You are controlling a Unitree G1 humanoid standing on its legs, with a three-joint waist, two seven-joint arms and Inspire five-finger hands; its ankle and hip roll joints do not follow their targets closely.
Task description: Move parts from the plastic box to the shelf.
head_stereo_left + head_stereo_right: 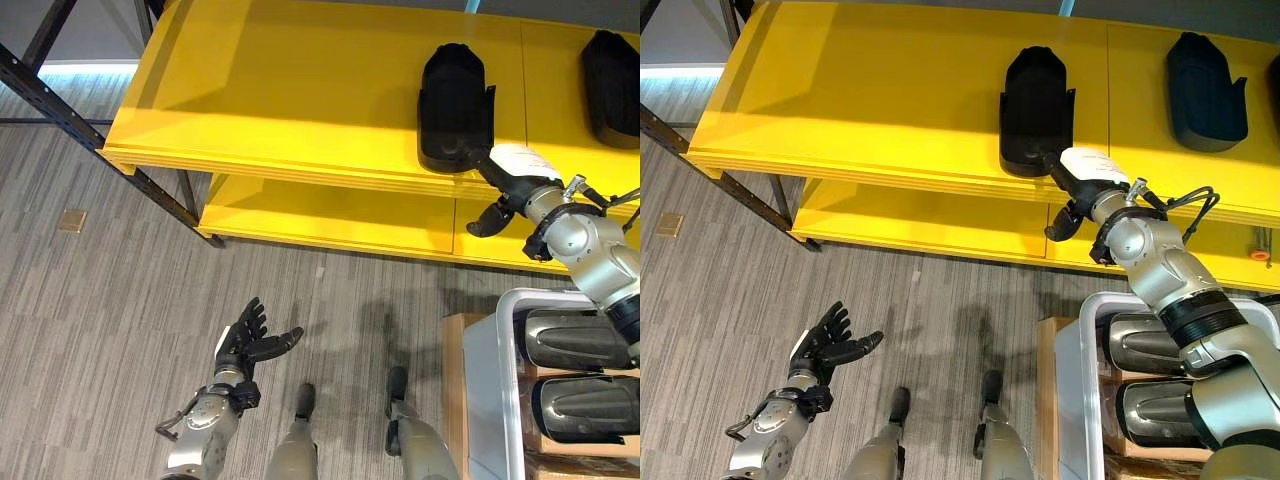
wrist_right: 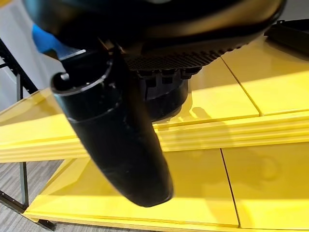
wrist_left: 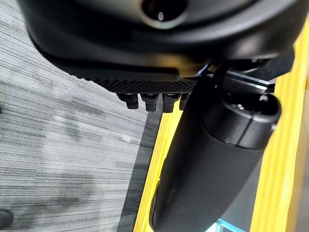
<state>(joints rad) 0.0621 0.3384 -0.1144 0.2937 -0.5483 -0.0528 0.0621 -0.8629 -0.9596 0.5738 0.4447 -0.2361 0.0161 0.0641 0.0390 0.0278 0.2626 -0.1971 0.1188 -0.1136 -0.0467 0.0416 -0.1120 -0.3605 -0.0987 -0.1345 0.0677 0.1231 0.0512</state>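
Sitting on the yellow shelf (image 1: 300,90), a black part (image 1: 1036,108) rests just past the right hand (image 1: 1077,185), whose fingers are straight and touch its near end. Another part (image 1: 1205,90) lies farther along. Two more parts (image 1: 575,340) wait in the plastic box (image 1: 497,390). The left hand (image 1: 243,345) hangs low, fingers spread, holding nothing.

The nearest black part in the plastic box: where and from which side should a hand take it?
Probably across its narrow width, from above. The black part lies lengthwise in the plastic box, top face exposed, with the box walls blocking its sides. The right hand is up at the shelf.
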